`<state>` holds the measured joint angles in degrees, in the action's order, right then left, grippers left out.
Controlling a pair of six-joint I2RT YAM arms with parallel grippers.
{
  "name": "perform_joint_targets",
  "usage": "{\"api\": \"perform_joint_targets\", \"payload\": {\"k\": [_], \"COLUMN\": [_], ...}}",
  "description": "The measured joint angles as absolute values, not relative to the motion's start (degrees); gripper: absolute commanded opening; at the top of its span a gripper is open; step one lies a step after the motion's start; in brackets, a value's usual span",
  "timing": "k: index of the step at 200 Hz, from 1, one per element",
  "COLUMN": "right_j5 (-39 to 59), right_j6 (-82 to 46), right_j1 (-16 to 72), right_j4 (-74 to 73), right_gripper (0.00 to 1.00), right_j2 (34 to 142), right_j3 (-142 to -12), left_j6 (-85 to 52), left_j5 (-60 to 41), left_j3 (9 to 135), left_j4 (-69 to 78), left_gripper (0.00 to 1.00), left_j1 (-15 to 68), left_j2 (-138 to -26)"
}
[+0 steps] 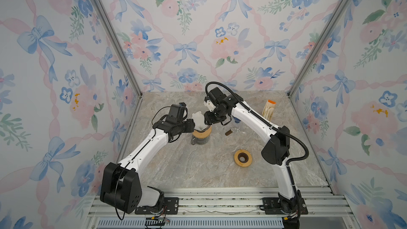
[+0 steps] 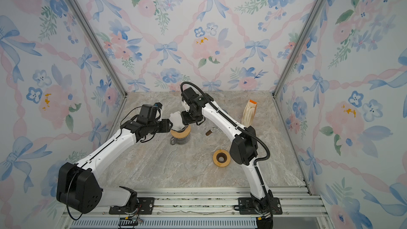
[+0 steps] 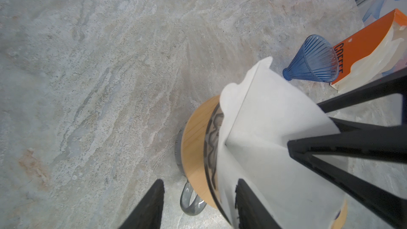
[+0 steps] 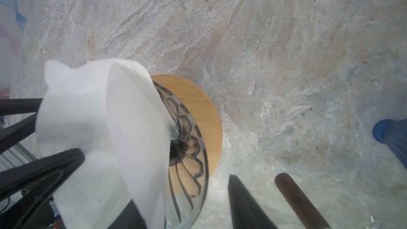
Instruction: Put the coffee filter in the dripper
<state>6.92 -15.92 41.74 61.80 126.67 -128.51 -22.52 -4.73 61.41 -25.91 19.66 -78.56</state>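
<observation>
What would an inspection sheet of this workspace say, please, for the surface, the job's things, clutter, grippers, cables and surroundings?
Surface: marbled tabletop; no spill seen.
Job's things: white coffee filter sits partly inside the glass dripper with its wooden collar, sticking up crumpled, not seated.
Clutter: blue dripper standing upright; orange filter box; wooden ring; brown-handled tool.
Grippers: left gripper pinching the filter, right gripper part open beside it.
Cables: black conduit loops along the right arm; thin cable at the left wrist.
Surroundings: floral wallpaper walls, aluminium frame.
</observation>
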Motion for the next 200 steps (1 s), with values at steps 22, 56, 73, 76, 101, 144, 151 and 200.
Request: {"api": "perform_joint_targets", "payload": {"k": [22, 56, 73, 76, 101, 144, 151, 200], "right_j5": [6.09, 4.86, 4.62, 4.62, 4.64, 4.67, 4.69, 6.09], "right_j6": [-16.08, -16.14, -16.14, -16.14, -16.12, -16.12, -16.1, -15.88], "right_j1": [41.74, 41.74, 41.74, 41.74, 41.74, 41.74, 41.74, 41.71], "right_j4": [61.82, 61.73, 61.23, 61.17, 60.51, 60.18, 60.14, 59.22], "right_gripper": [0.54, 0.53, 0.53, 0.53, 0.53, 0.53, 0.54, 0.55], "right_j2": [127.52, 127.79, 127.79, 127.79, 127.79, 127.79, 127.79, 127.79], "right_j3": [-128.51, -128.51, -128.25, -128.18, -127.61, -127.04, -127.04, -127.04], "left_j6": [-22.52, -22.15, -22.11, -22.11, -22.02, -21.67, -21.67, -21.67], "left_j5": [-4.71, -4.67, -4.27, -4.25, -3.84, -3.53, -3.42, -3.42], "left_j3": [61.52, 62.3, 62.46, 62.48, 62.59, 62.59, 62.59, 62.85], "left_j4": [-25.93, -25.93, -25.96, -25.96, -25.91, -25.96, -25.96, -26.24], "left_gripper": [0.54, 0.54, 0.54, 0.54, 0.54, 0.54, 0.54, 0.54], "left_j1": [19.66, 19.66, 19.66, 19.66, 19.66, 19.66, 19.66, 19.66], "left_j2": [-78.63, -79.37, -79.53, -79.53, -79.77, -80.38, -80.38, -80.47]}}
